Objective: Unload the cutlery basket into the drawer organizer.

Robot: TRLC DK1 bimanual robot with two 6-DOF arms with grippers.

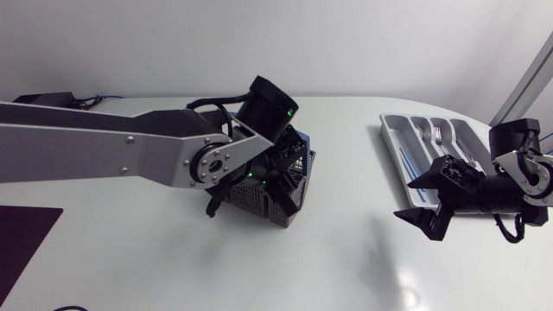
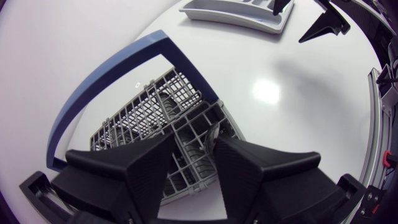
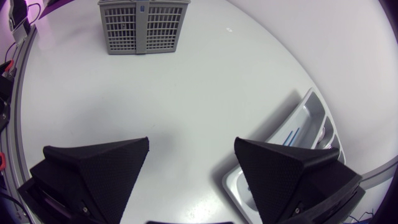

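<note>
While left jaws overhang the basket (image 2: 140,112), right jaws gape.

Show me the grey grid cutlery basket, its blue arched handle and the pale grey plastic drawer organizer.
grey grid cutlery basket (image 3: 144,28), right wrist view, facing side wall.
blue arched handle (image 2: 99,78), left wrist view, middle of the arch.
pale grey plastic drawer organizer (image 2: 236,17), left wrist view, near side wall.

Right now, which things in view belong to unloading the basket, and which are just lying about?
Job:
cutlery basket
drawer organizer, with a fork in it
left gripper, open over the basket
right gripper, open beside the organizer

Lying about:
dark mat
</note>
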